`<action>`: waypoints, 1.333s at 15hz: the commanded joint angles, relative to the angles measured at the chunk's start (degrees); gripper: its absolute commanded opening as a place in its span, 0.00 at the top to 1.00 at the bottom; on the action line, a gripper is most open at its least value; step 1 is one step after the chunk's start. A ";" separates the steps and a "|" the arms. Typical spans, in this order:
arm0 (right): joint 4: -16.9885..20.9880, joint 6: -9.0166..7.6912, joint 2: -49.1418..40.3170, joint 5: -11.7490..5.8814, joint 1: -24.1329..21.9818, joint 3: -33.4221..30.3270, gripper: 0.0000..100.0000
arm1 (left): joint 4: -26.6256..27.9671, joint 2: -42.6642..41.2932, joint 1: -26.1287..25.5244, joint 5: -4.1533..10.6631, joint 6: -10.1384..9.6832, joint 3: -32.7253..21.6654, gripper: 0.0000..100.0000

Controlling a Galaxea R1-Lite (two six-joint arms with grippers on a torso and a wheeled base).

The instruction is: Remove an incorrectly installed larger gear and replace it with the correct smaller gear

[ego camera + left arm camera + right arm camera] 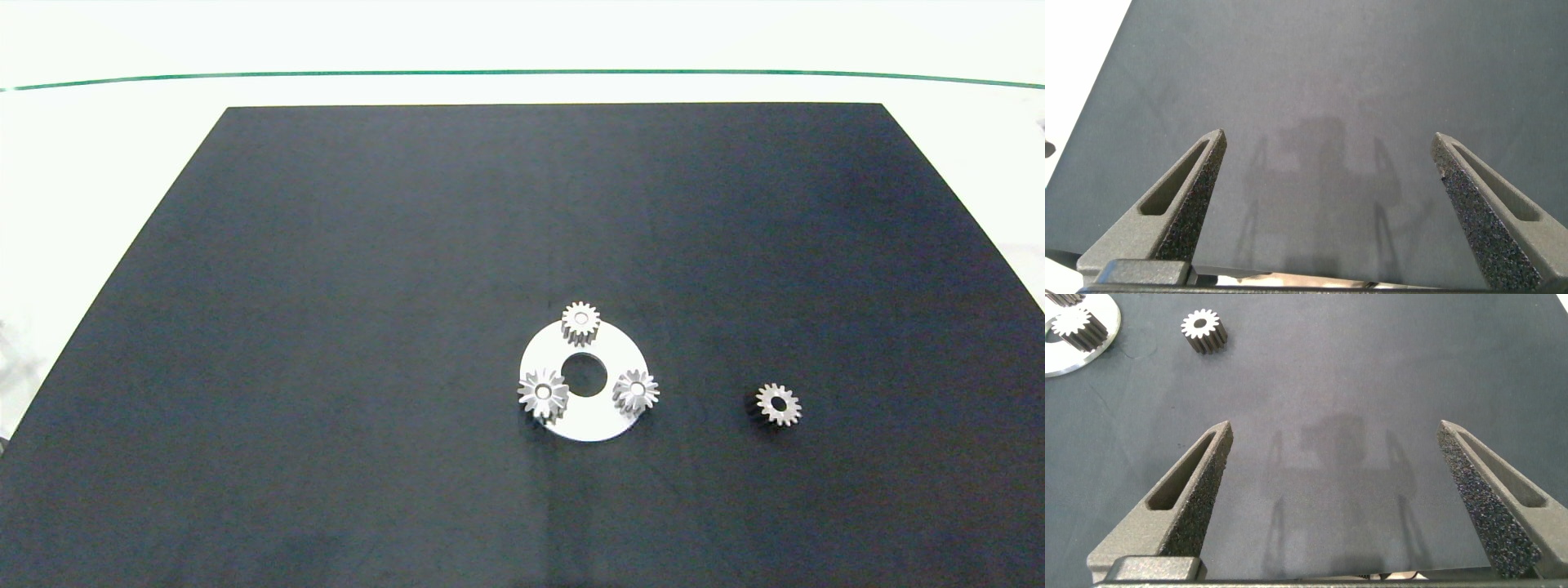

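Observation:
A white disc (606, 415) with a round centre hole lies on the black mat, carrying three silver gears. The larger gear (543, 394), with long pointed flaring teeth, sits on the disc's near-left side. Two other gears (580, 321) (636, 392) sit at its far side and its right side. The smaller gear (778, 404) lies loose on the mat to the right of the disc; the right wrist view shows this smaller gear (1204, 331) beside the disc (1086, 355). My right gripper (1335, 425) is open over bare mat, well short of it. My left gripper (1328, 137) is open over bare mat. Neither arm shows in the head view.
The black mat (367, 286) covers most of the white table, with pale table margins at its left, right and far sides. A thin green line (522, 73) runs across the far table.

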 commanded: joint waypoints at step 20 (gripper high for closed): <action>-0.02 0.04 0.08 -0.03 0.01 0.01 0.00 | -0.04 0.07 0.02 0.06 -0.02 0.01 0.00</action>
